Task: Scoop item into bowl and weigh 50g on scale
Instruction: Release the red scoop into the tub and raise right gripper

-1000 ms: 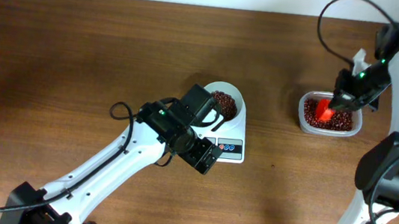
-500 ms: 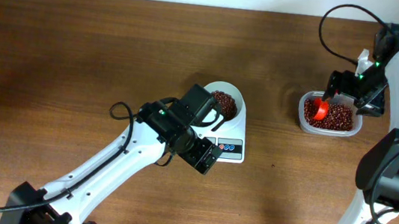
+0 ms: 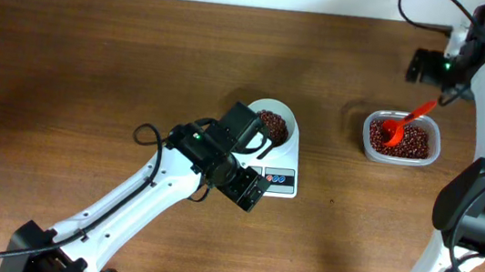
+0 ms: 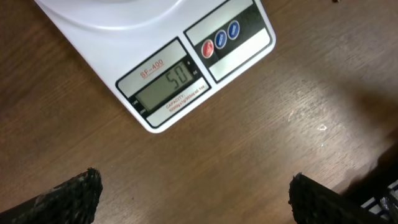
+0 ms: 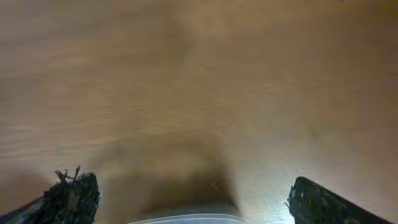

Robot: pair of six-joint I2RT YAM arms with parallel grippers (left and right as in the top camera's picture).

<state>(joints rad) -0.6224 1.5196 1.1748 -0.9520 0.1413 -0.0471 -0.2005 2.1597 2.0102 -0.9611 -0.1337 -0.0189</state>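
Tabletop (image 3: 95, 64): brown wood, carries everything.
Scale (image 4: 155, 68): white, mid-tabletop; display shows 50.
Bowl (image 3: 287, 114): white, sits on the scale. Likely rigid, smooth and slippery; grip the rim.
Tub (image 3: 365, 143): clear, right of the scale, holds more beans.
Left hand (image 4: 196, 196): fingers apart, empty, hovering over the scale's front.
Right hand (image 3: 418, 66): fingers apart, empty, beyond the tub.
Scoop (image 3: 399, 128): red, in the tub, handle leaning outward; take hold there.
Beans (image 3: 271, 123): heaped in the bowl. Light and loose, so they probably roll and spill easily.
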